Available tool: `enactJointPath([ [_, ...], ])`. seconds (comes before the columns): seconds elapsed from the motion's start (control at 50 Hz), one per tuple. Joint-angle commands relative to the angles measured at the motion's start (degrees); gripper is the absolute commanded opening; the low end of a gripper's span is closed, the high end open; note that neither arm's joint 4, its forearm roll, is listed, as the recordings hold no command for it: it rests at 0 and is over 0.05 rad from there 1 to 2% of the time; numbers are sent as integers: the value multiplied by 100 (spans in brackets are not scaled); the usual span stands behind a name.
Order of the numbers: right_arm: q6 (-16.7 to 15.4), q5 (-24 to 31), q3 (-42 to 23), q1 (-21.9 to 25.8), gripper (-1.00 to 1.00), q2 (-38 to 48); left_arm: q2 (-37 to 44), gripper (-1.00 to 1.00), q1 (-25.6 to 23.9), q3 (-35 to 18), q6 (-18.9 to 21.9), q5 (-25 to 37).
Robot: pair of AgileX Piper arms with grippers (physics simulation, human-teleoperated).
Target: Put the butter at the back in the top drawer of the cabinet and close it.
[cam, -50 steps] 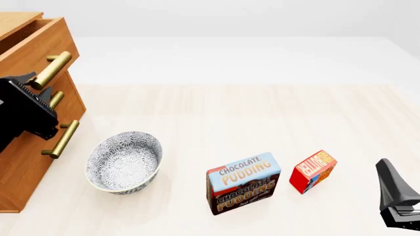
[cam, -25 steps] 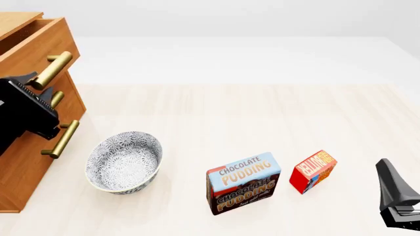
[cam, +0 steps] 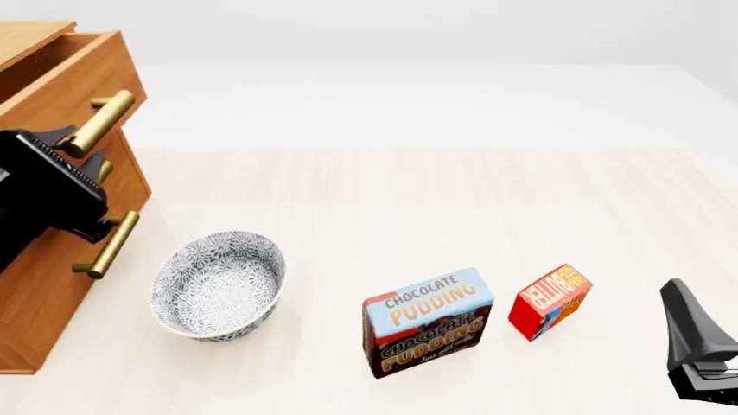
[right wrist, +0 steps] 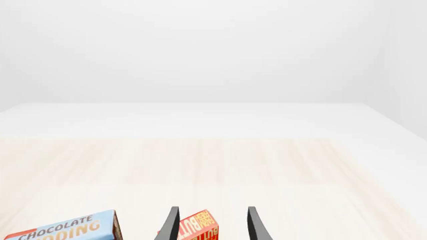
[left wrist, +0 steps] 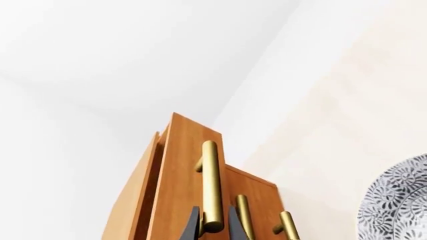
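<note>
The butter (cam: 551, 301), a small red box, stands on the table at front right; in the right wrist view the butter (right wrist: 198, 227) lies low between the open fingers. My right gripper (cam: 683, 322) hovers just right of it and nearer the front edge, open (right wrist: 212, 226). The wooden cabinet (cam: 34, 294) stands at the left edge. Its top drawer (cam: 69, 73) is pulled partly out. My left gripper (cam: 60, 143) is shut on the top drawer's brass handle (cam: 102, 117), and the left wrist view shows both fingers (left wrist: 193, 226) clamping the handle (left wrist: 211, 185).
A patterned grey bowl (cam: 219, 284) sits in front of the cabinet, also seen at the edge of the left wrist view (left wrist: 397, 200). The Chocolate Pudding box (cam: 428, 322) stands left of the butter. Two lower drawer handles (cam: 106, 245) jut out under the left gripper.
The top drawer has slid out slightly further, with my left gripper moving along on its handle. The right arm, butter, pudding box and bowl have stayed in place.
</note>
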Motion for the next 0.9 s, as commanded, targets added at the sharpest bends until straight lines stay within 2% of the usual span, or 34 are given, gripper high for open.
enactJointPath([
  [0.02,0,0,0,0,100,0,527,-100,-817,-117,-62,292],
  [0.62,0,0,0,0,100,0,782,-100,-1015,140,-105,-22],
  [0.9,0,0,0,0,100,0,710,-100,-1012,101,-129,141],
])
